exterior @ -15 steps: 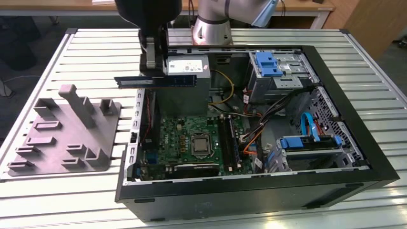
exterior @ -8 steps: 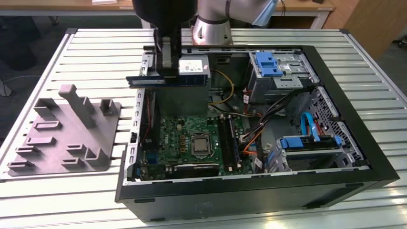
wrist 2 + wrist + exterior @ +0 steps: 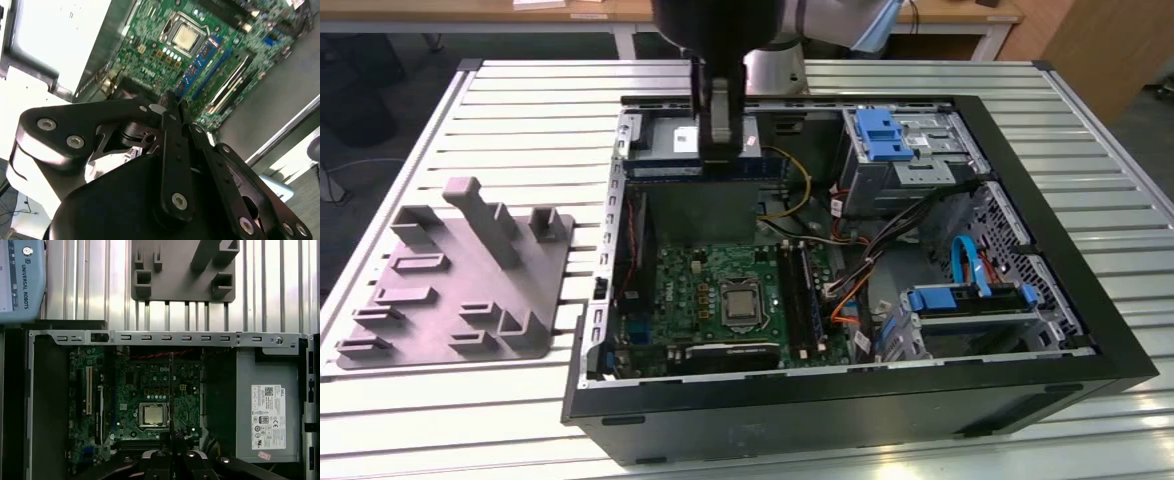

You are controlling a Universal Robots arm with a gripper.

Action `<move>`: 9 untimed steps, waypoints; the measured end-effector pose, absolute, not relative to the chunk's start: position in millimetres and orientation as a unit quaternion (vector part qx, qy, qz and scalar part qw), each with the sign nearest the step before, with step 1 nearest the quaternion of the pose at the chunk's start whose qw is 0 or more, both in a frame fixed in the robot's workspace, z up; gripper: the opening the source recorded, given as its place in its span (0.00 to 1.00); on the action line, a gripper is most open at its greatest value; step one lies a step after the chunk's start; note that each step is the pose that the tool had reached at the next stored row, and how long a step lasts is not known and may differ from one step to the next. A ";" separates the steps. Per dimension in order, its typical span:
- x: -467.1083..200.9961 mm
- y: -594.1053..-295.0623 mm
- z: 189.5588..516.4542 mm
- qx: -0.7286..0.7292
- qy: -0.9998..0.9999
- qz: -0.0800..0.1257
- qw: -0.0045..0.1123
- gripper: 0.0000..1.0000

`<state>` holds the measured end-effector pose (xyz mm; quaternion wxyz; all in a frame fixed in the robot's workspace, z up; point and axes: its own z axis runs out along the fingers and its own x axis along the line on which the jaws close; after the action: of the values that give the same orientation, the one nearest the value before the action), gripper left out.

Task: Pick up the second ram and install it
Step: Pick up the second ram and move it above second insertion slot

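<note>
The gripper (image 3: 720, 152) was closed narrow on the memory stick (image 3: 674, 169), held level over the far end of the open computer case (image 3: 854, 405); a grey plate (image 3: 454, 300) lay on the tabletop (image 3: 520, 100) beside it.

The circuit-board motherboard (image 3: 694, 290) is green, the metal case (image 3: 854, 410) and tool (image 3: 172, 105) black, the thin second ram (image 3: 667, 169) dark, the slotted plate (image 3: 440, 320) grey, the ribbed worktop (image 3: 520, 110) silvery.

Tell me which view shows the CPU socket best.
First wrist view: the CPU socket faces the camera square-on, whole and unobstructed. The second wrist view shows it at a slant. The exterior view shows it obliquely, from further off, inside the computer case.
</note>
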<state>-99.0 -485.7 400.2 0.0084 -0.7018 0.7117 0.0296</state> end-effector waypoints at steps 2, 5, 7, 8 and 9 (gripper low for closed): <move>-92.7 -485.7 397.1 -0.702 0.712 0.030 0.008 0.14; -83.5 -485.7 391.6 -0.702 0.712 0.030 0.008 0.14; -77.4 -485.7 388.0 -0.702 0.712 0.030 0.008 0.14; -75.1 -485.7 386.3 -0.702 0.712 0.030 0.007 0.14; -72.8 -485.7 384.5 -0.702 0.712 0.030 0.007 0.14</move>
<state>-72.8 -485.7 384.5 0.0074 -0.7017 0.7118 0.0304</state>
